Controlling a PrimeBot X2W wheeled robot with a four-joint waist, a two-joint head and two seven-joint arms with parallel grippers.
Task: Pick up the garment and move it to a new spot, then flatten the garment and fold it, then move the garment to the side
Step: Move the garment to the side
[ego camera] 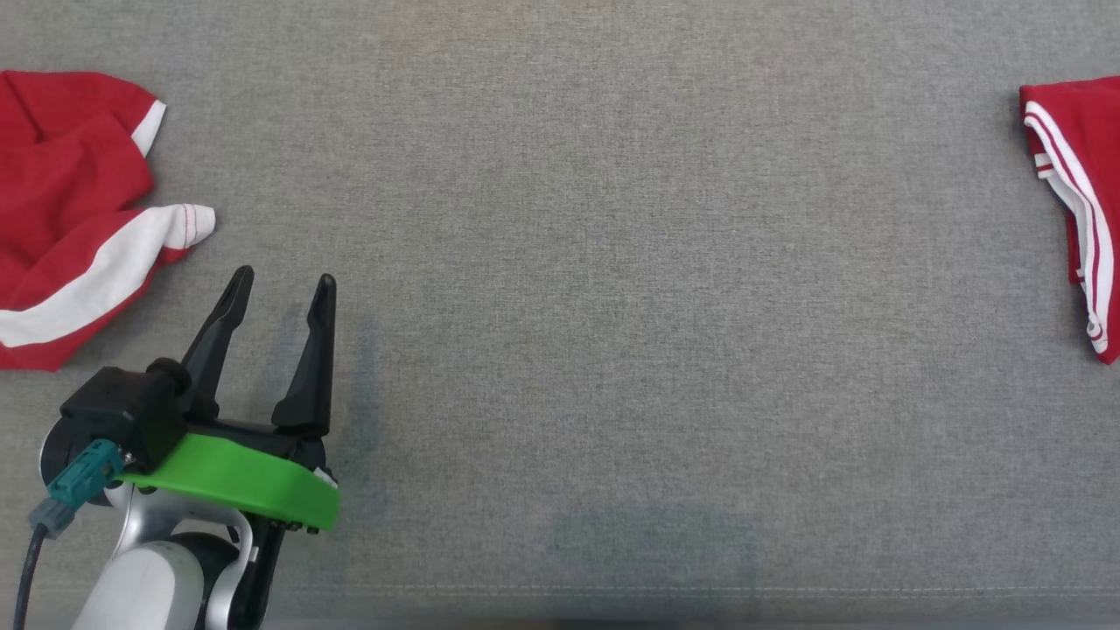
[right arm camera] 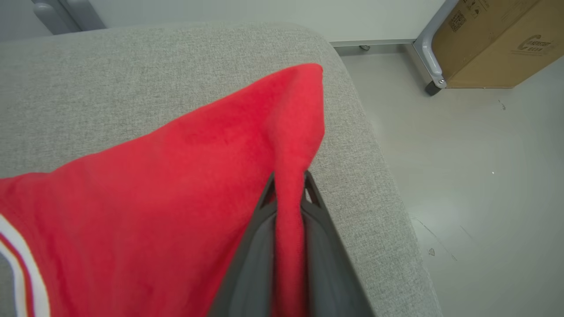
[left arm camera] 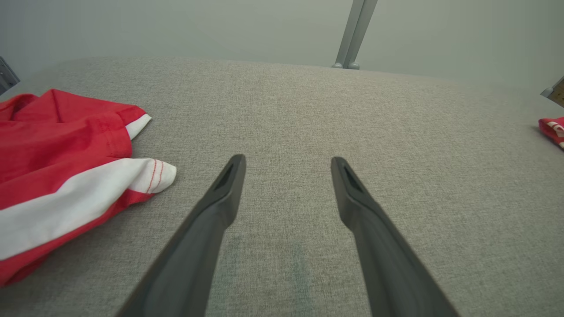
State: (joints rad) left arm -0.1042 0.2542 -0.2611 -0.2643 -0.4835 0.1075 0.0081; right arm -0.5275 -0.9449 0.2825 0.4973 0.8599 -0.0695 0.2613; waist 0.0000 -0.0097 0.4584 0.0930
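- At the right edge of the grey fabric top point(ego camera: 612, 306), a red garment point(ego camera: 1081, 175) with thin white stripes along its hem lies partly past the border of the head view.
- In the right wrist view, the right gripper point(right arm camera: 288, 179) is clamped on a fold of this garment point(right arm camera: 176, 189); the two dark fingers point(right arm camera: 253, 246) are pressed close, with a ridge of red cloth standing up between them.
- The pinched fold sits near a rounded corner of the fabric top point(right arm camera: 110, 88), and the rest of the cloth spreads away from that corner, a white stripe showing at its low end.
- Beyond that corner is a pale floor point(right arm camera: 476, 176), with a cardboard box point(right arm camera: 498, 39) behind a grey metal leg point(right arm camera: 425, 53).
- Near the front left corner, the left gripper point(ego camera: 283, 282) has its fingers spread wide apart with nothing between them.
- The left wrist view shows the same gripper point(left arm camera: 287, 160) pointing across bare grey fabric, its fingers point(left arm camera: 211, 220) low over the surface; whether they touch it I cannot tell.
- At the left edge lies a crumpled red cloth point(ego camera: 70, 210) with a broad white band, its white cuff near the left gripper's fingertips but apart from them.
- From the left wrist this crumpled red cloth point(left arm camera: 61, 167) is beside the fingers, while the garment point(left arm camera: 553, 128) is a small red patch well apart at the far right edge.
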